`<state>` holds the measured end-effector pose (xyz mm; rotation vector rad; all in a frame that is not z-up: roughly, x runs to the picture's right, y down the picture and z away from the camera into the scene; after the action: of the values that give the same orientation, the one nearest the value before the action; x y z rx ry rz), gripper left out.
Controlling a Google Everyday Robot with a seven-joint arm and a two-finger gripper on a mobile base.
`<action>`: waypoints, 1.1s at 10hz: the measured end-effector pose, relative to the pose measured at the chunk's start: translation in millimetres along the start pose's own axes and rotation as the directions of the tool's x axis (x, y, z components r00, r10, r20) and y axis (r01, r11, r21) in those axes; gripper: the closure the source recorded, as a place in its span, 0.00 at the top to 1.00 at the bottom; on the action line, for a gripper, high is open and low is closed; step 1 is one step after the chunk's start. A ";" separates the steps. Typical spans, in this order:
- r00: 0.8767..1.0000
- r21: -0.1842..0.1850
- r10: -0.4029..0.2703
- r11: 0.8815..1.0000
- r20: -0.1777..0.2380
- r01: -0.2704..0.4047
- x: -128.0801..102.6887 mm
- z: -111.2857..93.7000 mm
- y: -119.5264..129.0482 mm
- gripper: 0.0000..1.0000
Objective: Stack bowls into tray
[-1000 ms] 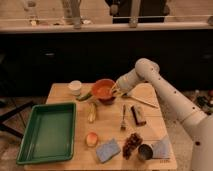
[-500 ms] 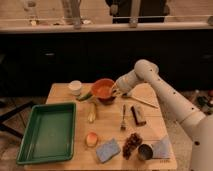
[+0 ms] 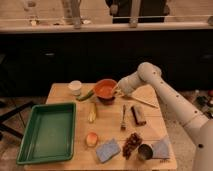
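The orange bowl [image 3: 104,88] is at the back middle of the wooden table, slightly tilted. It is just above the dark maroon bowl [image 3: 106,100], of which only a dark edge shows below it. My gripper [image 3: 116,90] is at the orange bowl's right rim and shut on it. The green tray [image 3: 26,134] lies at the front left of the table, well left of the bowls, with nothing in it.
A white cup [image 3: 75,87] and a green vegetable [image 3: 85,95] sit left of the bowls. A banana [image 3: 92,113], fork [image 3: 123,118], brown bar [image 3: 138,115], peach [image 3: 91,139], blue sponge [image 3: 108,150], metal can [image 3: 145,152] and cloth [image 3: 163,147] lie in front.
The arm has shifted a little. Everything else is as before.
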<state>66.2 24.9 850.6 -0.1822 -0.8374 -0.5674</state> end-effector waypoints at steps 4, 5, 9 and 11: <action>0.999 0.053 0.035 0.998 -0.011 -0.034 6.2 -1.5 4.8 0.01; 0.999 0.061 0.042 0.997 -0.013 -0.041 7.3 -0.8 5.7 0.01; 0.998 0.072 0.070 0.995 -0.011 -0.069 11.2 6.9 10.4 0.02; 0.997 0.064 0.078 0.995 -0.010 -0.077 12.8 8.9 12.9 0.19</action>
<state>74.3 33.8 866.9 -0.1521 -0.8315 -0.4680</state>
